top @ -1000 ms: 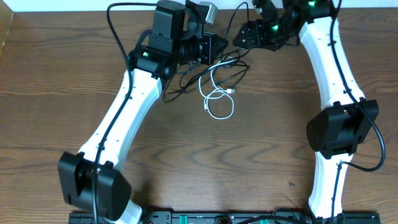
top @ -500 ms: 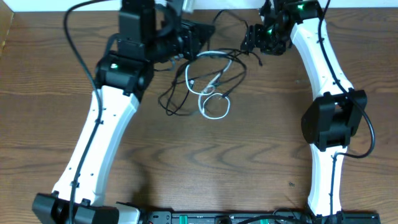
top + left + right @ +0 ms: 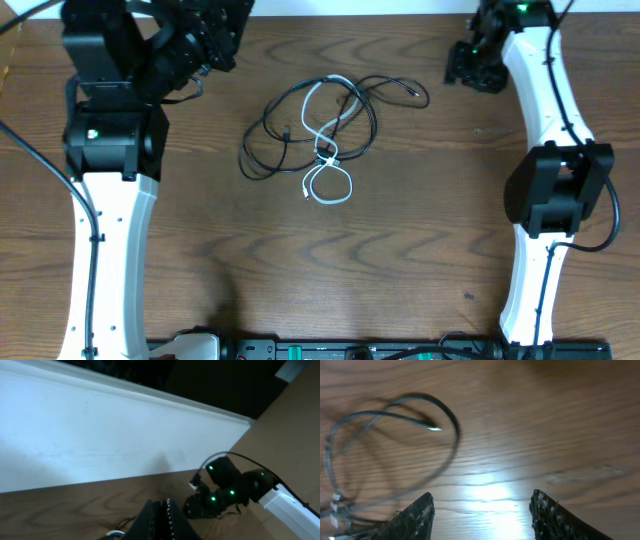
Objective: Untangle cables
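Your left tool (image 3: 161,517) is pressed together, your right tool (image 3: 482,510) spread over bare worktop (image 3: 400,250). The black cable (image 3: 456,432) and white cable (image 3: 325,153) lie tangled between them, touching neither.

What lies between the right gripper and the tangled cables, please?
Only bare table separates the right gripper from the cables; the overhead view shows it, and the right wrist view agrees.

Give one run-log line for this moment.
black cable: tangled with white cable | left gripper: shut, empty | right gripper: open, empty
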